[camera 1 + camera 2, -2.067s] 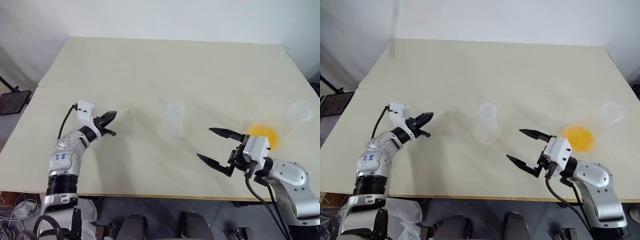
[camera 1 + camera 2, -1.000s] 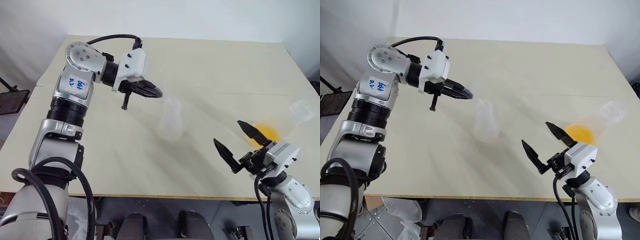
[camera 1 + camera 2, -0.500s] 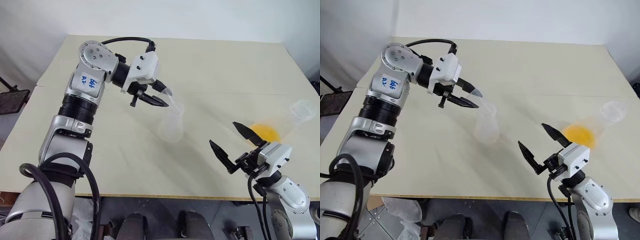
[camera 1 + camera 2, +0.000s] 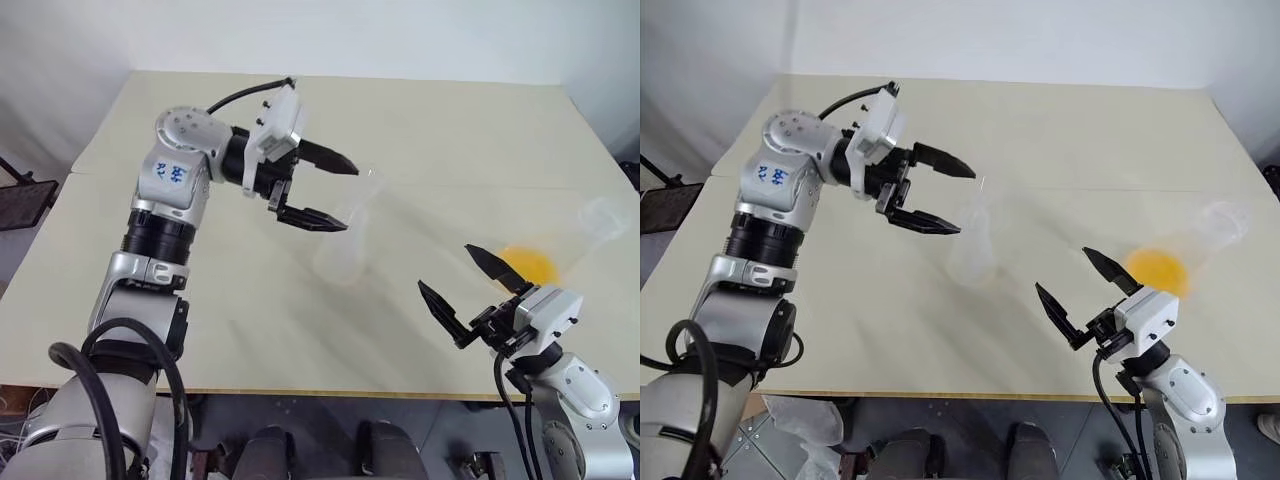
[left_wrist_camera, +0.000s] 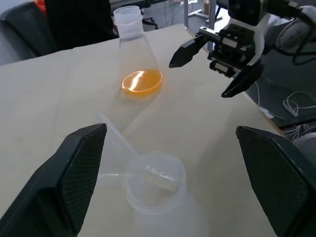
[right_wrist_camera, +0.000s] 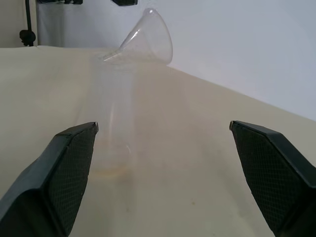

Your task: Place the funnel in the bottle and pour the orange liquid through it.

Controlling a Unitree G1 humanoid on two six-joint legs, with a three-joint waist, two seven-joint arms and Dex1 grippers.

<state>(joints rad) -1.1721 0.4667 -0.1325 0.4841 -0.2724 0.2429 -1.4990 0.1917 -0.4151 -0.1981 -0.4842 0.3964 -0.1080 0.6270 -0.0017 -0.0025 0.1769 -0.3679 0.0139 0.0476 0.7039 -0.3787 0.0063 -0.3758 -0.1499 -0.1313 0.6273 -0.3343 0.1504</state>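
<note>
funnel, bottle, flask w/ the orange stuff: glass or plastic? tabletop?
Funnel: clear and colourless, thin-walled; glass or plastic, the look leaves it open.
Bottle: slightly cloudy translucent walls, which suggests plastic, though not surely.
Flask: clear conical body with a ribbed neck, orange liquid bright through its wall; either material.
Table: matte cream surface, probably laminate or painted board.
</note>
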